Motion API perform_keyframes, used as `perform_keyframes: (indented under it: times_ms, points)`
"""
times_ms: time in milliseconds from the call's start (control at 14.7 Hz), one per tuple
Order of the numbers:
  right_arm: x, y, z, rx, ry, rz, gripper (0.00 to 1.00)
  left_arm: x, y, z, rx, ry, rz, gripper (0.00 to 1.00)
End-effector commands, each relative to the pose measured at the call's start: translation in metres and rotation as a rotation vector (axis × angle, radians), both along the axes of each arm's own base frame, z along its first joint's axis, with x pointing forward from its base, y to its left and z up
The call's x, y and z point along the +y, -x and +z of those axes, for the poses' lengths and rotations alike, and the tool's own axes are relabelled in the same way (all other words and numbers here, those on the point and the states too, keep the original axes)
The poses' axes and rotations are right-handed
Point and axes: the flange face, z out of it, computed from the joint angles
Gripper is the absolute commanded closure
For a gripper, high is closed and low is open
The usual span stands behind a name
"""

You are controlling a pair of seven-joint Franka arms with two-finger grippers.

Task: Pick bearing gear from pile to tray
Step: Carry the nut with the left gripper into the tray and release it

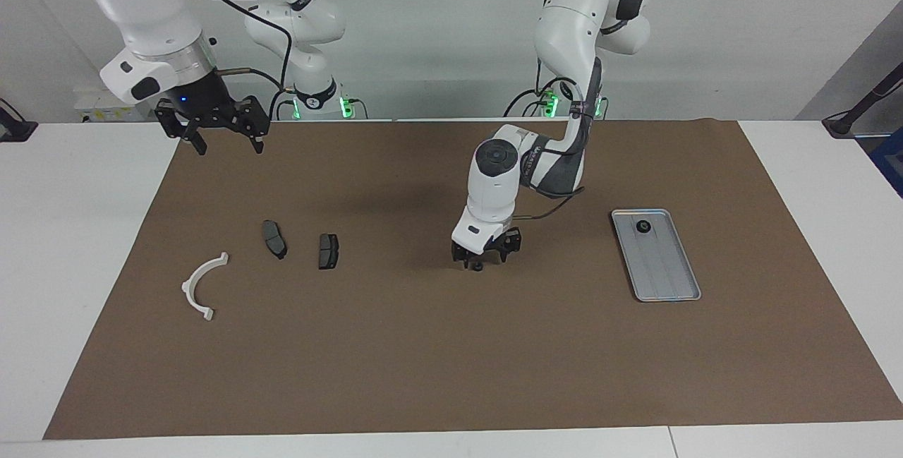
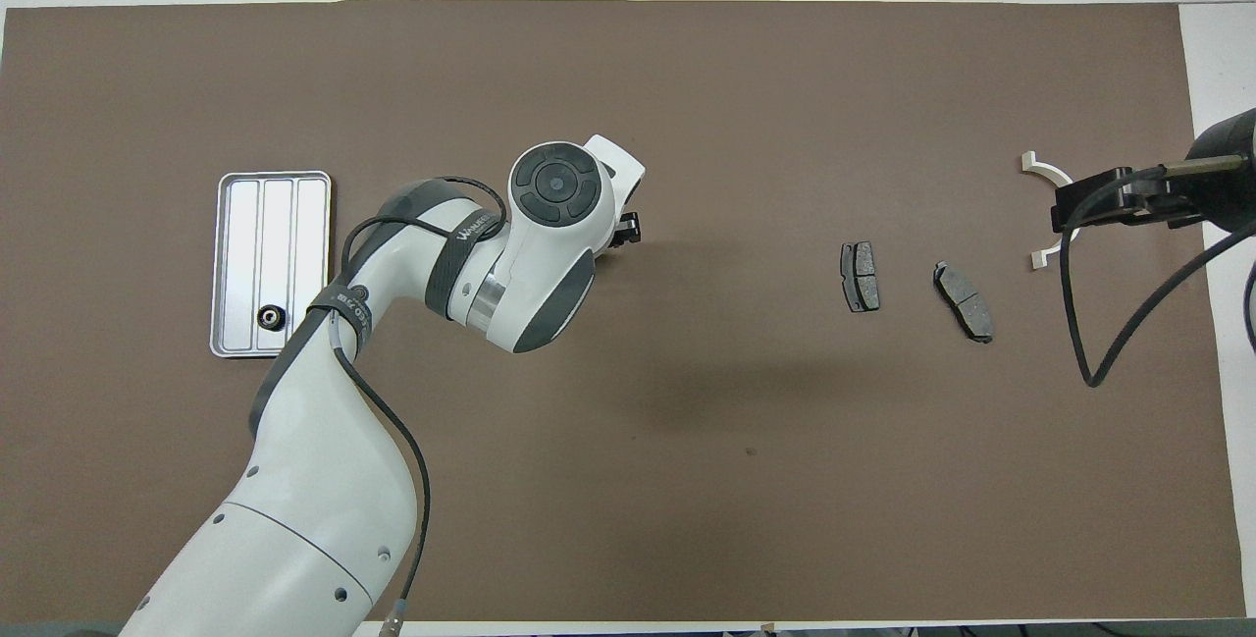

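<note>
Ridged metal tray (image 1: 670, 281) holds one round black bearing gear (image 1: 643, 226); left tool (image 1: 480, 264) straddles another, right tool (image 1: 224, 142) wide.

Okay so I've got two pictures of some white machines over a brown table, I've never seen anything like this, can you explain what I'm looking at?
These are two robot arms with two-finger grippers. One picture faces them across the table; the other looks down from above their end. The left gripper is down at the brown mat, around a small black round piece; whether it grips it, I cannot tell. The right gripper waits open, raised. On the mat lie two dark brake pads, a white half-ring bracket, and a metal tray holding one black round piece.
</note>
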Motion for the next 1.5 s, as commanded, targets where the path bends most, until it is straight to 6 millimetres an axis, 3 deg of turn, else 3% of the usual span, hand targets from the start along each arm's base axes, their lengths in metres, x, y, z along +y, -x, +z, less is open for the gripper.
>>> perform_keyframes:
  times_ms: [0,204,272,408,476,544,612,816,884,952,1020,1088,1224,1293,1429]
  points:
    - [-0.003,0.000,-0.002,-0.009,-0.011,0.023,0.00,-0.005,-0.005,-0.003,-0.028,-0.008,0.007,0.08]
    - [-0.003,0.000,-0.002,-0.008,-0.013,0.023,0.00,-0.006,-0.005,-0.003,-0.031,-0.007,0.008,0.14]
    - [-0.002,0.000,-0.002,-0.008,-0.013,0.025,0.00,-0.006,-0.006,-0.003,-0.033,-0.005,0.015,0.22]
    - [-0.002,0.000,-0.002,-0.008,-0.013,0.025,0.00,-0.006,-0.006,-0.003,-0.038,-0.002,0.027,0.57]
    - [-0.001,0.000,-0.001,-0.011,-0.013,0.026,0.00,-0.006,-0.006,-0.004,-0.039,-0.001,0.041,0.79]
    - [0.001,0.000,-0.001,-0.011,-0.013,0.028,0.00,-0.006,-0.006,-0.004,-0.047,0.003,0.057,0.93]
    - [0.002,0.000,-0.001,-0.009,-0.013,0.029,0.00,-0.007,-0.006,-0.004,-0.050,0.007,0.070,1.00]
    - [0.002,0.000,-0.002,-0.009,-0.016,0.026,0.00,-0.003,-0.010,0.000,-0.043,0.009,0.112,1.00]
    - [0.004,0.000,-0.002,-0.009,-0.018,0.028,0.00,0.002,-0.014,0.010,-0.039,0.004,0.112,1.00]
    - [0.003,0.000,-0.002,-0.010,-0.018,0.026,0.00,0.024,-0.028,0.031,-0.032,-0.011,0.138,1.00]
    - [0.002,0.000,-0.002,-0.010,-0.021,0.024,0.00,0.059,-0.042,0.066,-0.012,-0.022,0.158,1.00]
    - [0.000,0.000,-0.002,-0.010,-0.022,0.020,0.00,0.093,-0.049,0.088,0.031,-0.035,0.123,1.00]
    - [-0.001,0.000,-0.001,-0.012,-0.022,0.018,0.00,0.165,-0.056,0.151,0.065,0.020,0.048,1.00]
    - [-0.001,0.000,-0.002,-0.017,-0.022,0.018,0.00,0.196,-0.057,0.161,0.079,0.022,-0.003,1.00]
    - [-0.001,0.000,-0.007,-0.024,-0.023,0.019,0.00,0.281,-0.068,0.161,0.128,0.021,-0.088,1.00]
